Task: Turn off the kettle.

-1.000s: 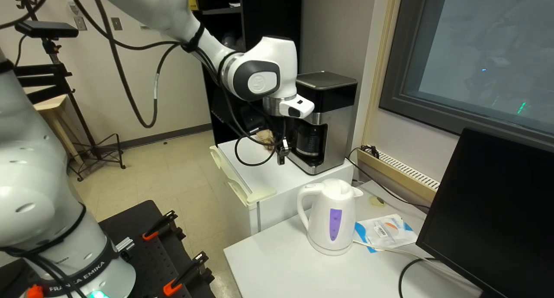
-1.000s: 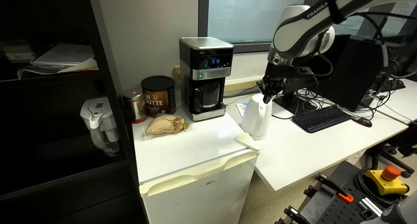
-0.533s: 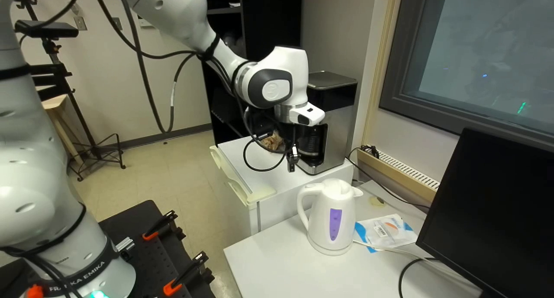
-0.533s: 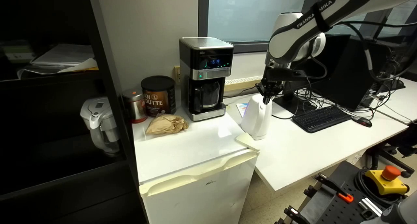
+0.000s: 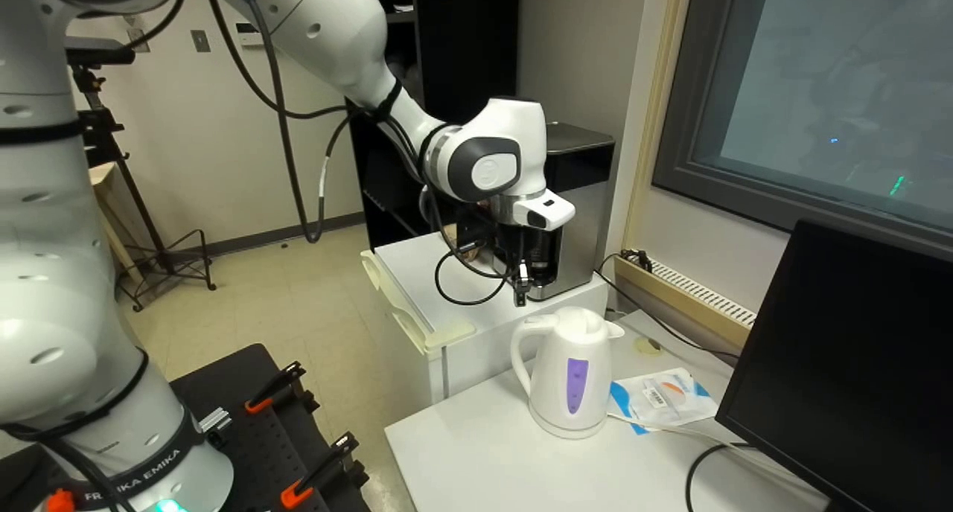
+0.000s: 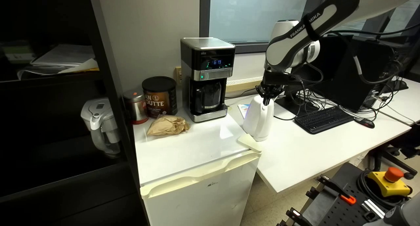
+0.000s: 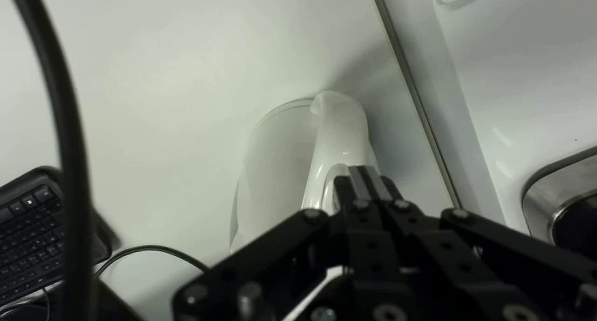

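Arm (image 6: 282,52): a wide swing could hook its black cable (image 7: 79,227) on the coffee maker (image 6: 213,75).
Kettle (image 5: 569,382): it stands upright on the white desk (image 5: 484,460), near the fridge (image 6: 203,193); it could slide or tip if we push sideways.
Gripper (image 7: 362,168): its fingers (image 7: 355,183) are pressed together with nothing between them, just over the upper end of the handle (image 7: 343,129); whether they touch it we cannot tell.
Handle: it looks smooth and rounded, so fingers landing off-centre could skid away and press nothing.
Switch: we cannot make it out, so we may press the wrong spot.
Fridges: one.
Coffee makers: one, standing on the fridge.
Kettles: one.
Pitchers (image 6: 101,116): one.
Keyboards (image 6: 325,120): one.
Canisters (image 6: 159,101): two, a black-lidded one and a metal one (image 6: 136,106).
Paper bags (image 6: 169,124): one, crumpled.
Clamps (image 5: 279,387): two, black and orange.
Mice (image 6: 365,122): one.
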Tool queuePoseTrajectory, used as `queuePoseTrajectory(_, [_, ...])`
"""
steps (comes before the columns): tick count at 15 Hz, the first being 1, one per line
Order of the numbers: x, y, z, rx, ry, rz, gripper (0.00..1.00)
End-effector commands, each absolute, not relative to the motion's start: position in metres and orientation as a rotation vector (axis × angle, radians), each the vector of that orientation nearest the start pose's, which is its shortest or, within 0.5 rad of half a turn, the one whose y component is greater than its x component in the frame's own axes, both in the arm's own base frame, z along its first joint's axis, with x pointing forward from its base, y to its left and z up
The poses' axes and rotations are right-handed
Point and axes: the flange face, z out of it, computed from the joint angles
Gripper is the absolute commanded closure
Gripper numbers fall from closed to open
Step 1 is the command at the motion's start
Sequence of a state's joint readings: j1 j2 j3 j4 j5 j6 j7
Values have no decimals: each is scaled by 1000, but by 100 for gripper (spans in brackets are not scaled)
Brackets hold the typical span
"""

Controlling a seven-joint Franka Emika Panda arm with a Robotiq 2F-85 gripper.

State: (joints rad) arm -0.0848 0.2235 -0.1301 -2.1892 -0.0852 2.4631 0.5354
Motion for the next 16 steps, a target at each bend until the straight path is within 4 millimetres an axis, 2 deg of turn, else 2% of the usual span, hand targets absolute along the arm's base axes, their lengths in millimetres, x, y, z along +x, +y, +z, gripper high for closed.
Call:
queuePoseTrajectory(1, [564, -121, 284, -3032, 1129, -141, 99])
queuePoseTrajectory(10, [578, -123, 270, -3026, 1188, -129, 99])
queuePoseTrajectory(16, [581, -122, 261, -3029, 1201, -112, 99])
